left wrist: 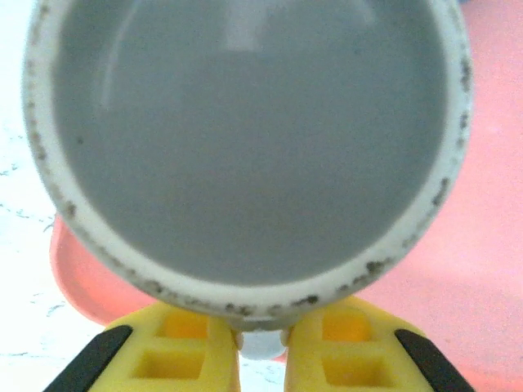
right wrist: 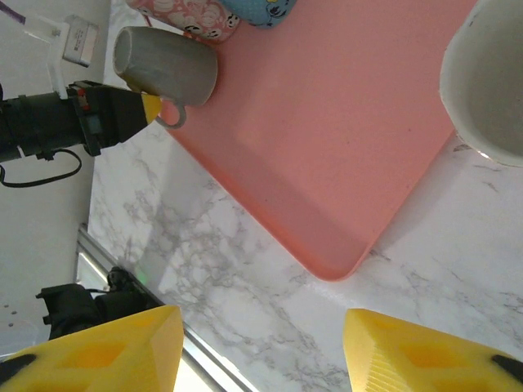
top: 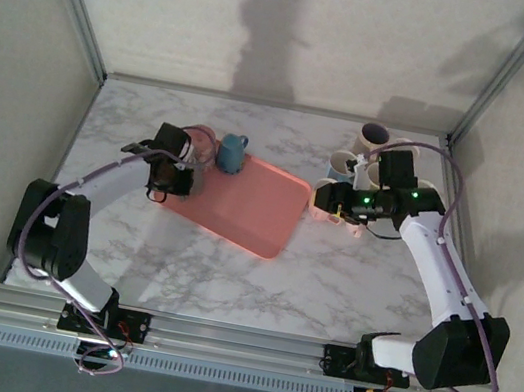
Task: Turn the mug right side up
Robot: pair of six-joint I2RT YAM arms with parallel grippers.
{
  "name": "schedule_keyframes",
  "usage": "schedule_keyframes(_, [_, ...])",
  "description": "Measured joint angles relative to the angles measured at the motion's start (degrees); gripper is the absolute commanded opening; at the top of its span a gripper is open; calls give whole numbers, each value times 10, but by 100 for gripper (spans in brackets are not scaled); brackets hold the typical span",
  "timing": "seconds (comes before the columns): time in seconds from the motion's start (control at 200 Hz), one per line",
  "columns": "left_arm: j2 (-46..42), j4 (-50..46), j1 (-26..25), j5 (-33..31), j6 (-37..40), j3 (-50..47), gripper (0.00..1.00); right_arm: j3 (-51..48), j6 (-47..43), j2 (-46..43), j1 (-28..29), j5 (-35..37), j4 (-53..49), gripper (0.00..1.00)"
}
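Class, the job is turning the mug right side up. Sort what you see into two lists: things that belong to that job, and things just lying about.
Belongs to the job: grey mug; left gripper, shut on its handle.
Just lying about: pink tray; blue mug; flowered mug; white mug; right gripper, open.
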Motion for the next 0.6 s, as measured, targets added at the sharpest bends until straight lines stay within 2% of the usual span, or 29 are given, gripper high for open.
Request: schedule_keyframes(0.601, [-136, -5, -23, 119, -82, 6, 2, -35, 48, -50, -11, -57, 63, 57])
